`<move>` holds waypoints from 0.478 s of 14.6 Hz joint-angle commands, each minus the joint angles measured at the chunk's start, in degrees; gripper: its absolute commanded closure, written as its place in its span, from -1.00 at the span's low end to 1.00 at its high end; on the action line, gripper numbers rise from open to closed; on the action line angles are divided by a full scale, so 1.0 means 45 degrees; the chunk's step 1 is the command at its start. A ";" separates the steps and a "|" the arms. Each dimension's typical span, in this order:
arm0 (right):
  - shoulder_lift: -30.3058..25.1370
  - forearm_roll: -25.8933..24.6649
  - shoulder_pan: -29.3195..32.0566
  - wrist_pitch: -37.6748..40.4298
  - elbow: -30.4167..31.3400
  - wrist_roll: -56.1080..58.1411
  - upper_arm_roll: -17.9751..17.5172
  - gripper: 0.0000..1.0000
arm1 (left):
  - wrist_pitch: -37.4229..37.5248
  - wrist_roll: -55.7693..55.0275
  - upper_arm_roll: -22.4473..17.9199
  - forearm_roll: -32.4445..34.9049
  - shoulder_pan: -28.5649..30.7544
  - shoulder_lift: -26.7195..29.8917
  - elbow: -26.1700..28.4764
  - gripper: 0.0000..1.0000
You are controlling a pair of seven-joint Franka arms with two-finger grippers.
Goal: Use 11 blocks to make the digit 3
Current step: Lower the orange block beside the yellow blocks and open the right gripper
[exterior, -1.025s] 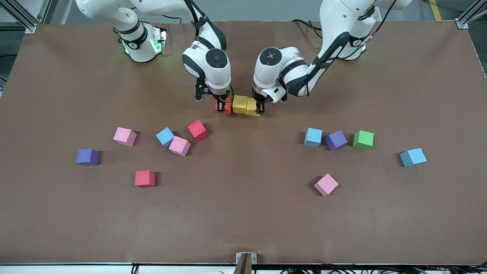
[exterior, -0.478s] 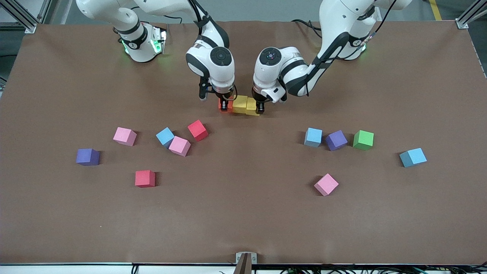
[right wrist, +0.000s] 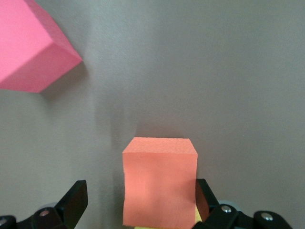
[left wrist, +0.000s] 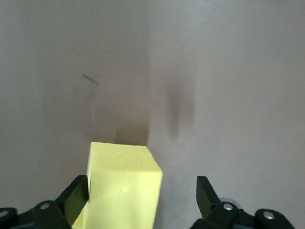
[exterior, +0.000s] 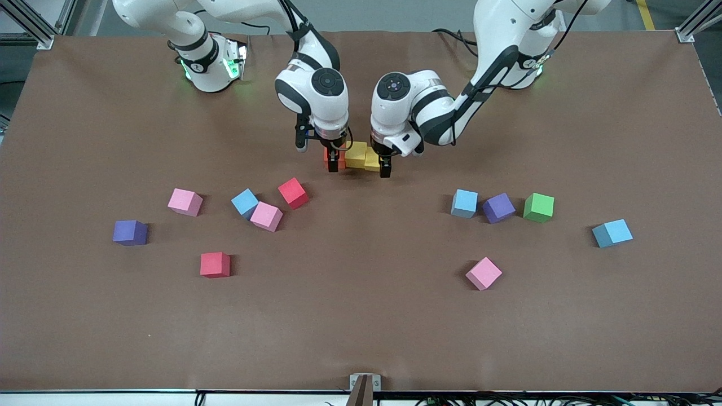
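Three blocks form bar near robots' surface edge: orange block (exterior: 329, 157), two yellow blocks (exterior: 356, 154). Left tool (exterior: 384, 163) and right tool (exterior: 334, 159), both released, straddle bar ends; loose cubes lie toward front edge.

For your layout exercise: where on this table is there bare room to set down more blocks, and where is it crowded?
Free: the wide strip of table nearer the camera than the pink block, and the middle gap between red block and light blue block. Crowded: around the orange-yellow row under both grippers.
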State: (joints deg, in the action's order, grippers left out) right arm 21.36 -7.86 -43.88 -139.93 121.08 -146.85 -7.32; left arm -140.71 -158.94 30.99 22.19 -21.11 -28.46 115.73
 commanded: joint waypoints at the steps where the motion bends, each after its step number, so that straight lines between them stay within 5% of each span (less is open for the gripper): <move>1: -0.1092 -0.0325 0.0219 0.1150 0.0067 -0.0296 -0.0054 -1.00 | 0.1187 -0.2376 0.0105 0.0636 -0.0211 0.0015 -0.1125 -1.00; 7: -0.1992 -0.0402 0.0433 0.2385 -0.0089 0.0189 -0.0054 -1.00 | 0.3198 -0.1208 0.0262 0.0656 -0.0192 0.0016 -0.2942 -1.00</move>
State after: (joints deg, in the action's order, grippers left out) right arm 13.98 -7.98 -43.06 -129.45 119.69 -146.68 -7.15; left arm -130.08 -157.95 31.75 22.29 -21.38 -28.41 105.19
